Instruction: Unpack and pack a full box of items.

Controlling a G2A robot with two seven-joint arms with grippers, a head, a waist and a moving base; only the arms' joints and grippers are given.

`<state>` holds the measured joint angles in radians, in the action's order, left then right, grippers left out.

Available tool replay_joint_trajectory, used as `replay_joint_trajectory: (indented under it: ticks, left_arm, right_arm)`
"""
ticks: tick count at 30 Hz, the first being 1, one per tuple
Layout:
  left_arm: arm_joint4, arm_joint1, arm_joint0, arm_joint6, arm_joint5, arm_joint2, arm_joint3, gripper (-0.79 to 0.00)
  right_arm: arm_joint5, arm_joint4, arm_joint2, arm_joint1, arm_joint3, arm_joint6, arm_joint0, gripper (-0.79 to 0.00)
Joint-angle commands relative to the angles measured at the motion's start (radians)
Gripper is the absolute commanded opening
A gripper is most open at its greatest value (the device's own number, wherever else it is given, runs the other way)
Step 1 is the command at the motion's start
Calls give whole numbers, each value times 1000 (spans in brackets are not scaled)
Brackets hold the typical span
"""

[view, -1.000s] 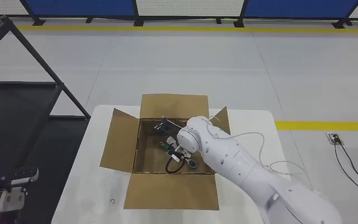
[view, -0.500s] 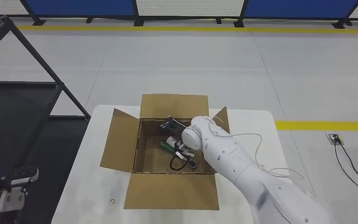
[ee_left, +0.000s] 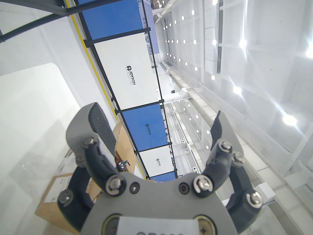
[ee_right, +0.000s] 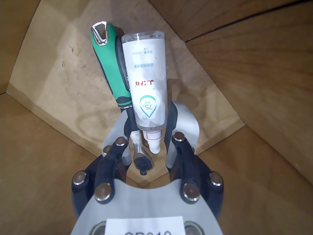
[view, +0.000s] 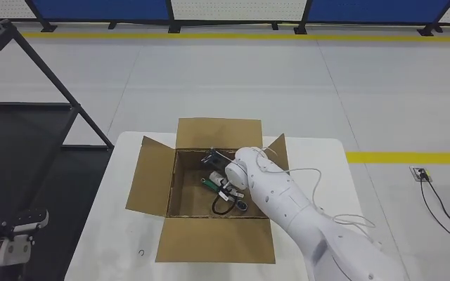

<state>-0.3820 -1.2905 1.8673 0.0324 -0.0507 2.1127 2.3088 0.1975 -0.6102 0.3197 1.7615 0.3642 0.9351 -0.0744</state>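
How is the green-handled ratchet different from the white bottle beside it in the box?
The ratchet has a green grip and metal head; the white bottle is a labelled cylinder. The ratchet is slimmer, the bottle thicker. Both lie side by side, touching, between the fingers of the right tool.

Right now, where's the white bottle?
In the right wrist view, the white bottle sits inside the cardboard box, its neck between the fingers of the right pincer, side by side with the green-handled ratchet.

Grey floor (view: 232, 77), blue panels (view: 98, 7), yellow line (view: 211, 35)
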Motion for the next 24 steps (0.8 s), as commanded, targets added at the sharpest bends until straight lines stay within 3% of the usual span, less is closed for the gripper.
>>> replay_joint_trajectory:
  ticks: [1,22,24]
  left_arm:
    - [0,0,0,0,0,0,0,0]
    - [0,0,0,0,0,0,0,0]
    - [0,0,0,0,0,0,0,0]
  right_arm:
    - [-11,-10,-1,9,-15,-2,1,-465]
    - [-14,-54,17,73,-138,-12,-1,-425]
    - [-8,-55,20,76,-147,-13,0,-459]
